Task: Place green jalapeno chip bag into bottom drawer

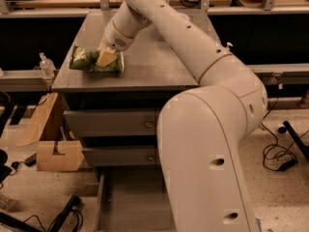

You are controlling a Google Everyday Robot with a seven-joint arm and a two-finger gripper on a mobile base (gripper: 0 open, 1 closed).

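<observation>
The green jalapeno chip bag (89, 61) lies on the left front part of the grey cabinet top (149, 66). My gripper (107, 58) comes down from the white arm and sits on the right half of the bag, covering part of it. The bottom drawer (126, 197) is pulled open at floor level below the cabinet front, a plain grey tray. The arm's large white body (207, 153) hides the drawer's right part.
Two shut grey drawers with small knobs (148, 124) (150, 157) sit above the open one. A cardboard box (55, 153) stands on the floor to the left, and a small bottle (47, 65) on the left rail. Cables (275, 153) lie on the floor to the right.
</observation>
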